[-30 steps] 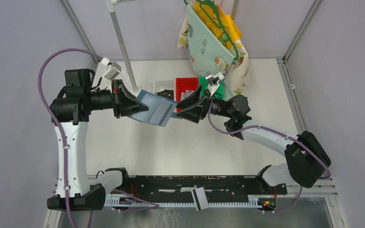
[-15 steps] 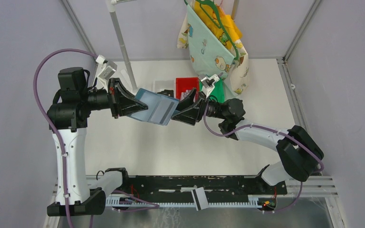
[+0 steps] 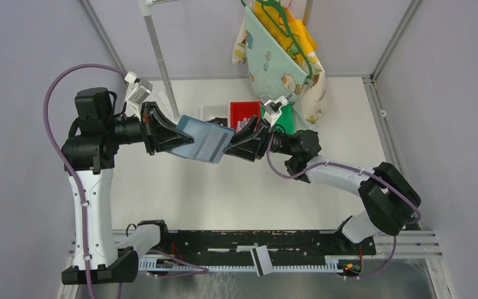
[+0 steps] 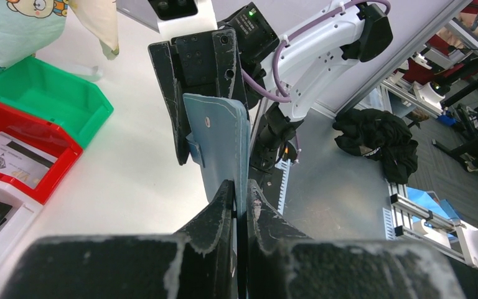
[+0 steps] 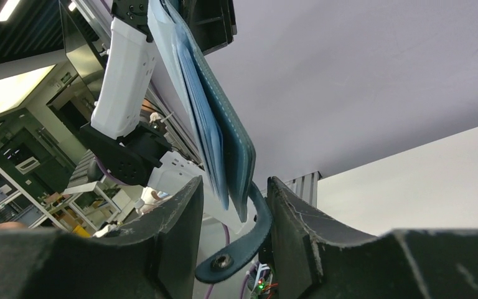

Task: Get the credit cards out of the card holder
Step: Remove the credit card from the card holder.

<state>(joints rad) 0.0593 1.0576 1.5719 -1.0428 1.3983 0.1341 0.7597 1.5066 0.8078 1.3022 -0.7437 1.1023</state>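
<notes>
The teal-blue card holder (image 3: pixel 202 141) hangs in the air between both arms, above the table. My left gripper (image 3: pixel 175 139) is shut on its left end; in the left wrist view the fingers pinch its edge (image 4: pixel 221 143). My right gripper (image 3: pixel 233 147) stands round the right end, jaws part open. In the right wrist view the card holder's edge (image 5: pixel 224 124) and the snap tab (image 5: pixel 236 252) sit between the fingers with gaps, the tab brushing the right finger. Lighter blue pocket rows show; credit cards in them cannot be made out. One pale card with a dark stripe (image 4: pixel 18 163) lies in the red bin.
A red bin (image 3: pixel 234 107), a green bin (image 3: pixel 294 117) and a white tray (image 3: pixel 213 112) stand at the back of the table. A patterned cloth (image 3: pixel 280 59) hangs from a hanger above them, beside a metal pole (image 3: pixel 159 56). A black rail (image 3: pixel 255 240) runs along the near edge.
The right jaws have narrowed round the card holder's right end, and that arm has edged left. The left arm shifted slightly at first, then held still with its grip unchanged.
</notes>
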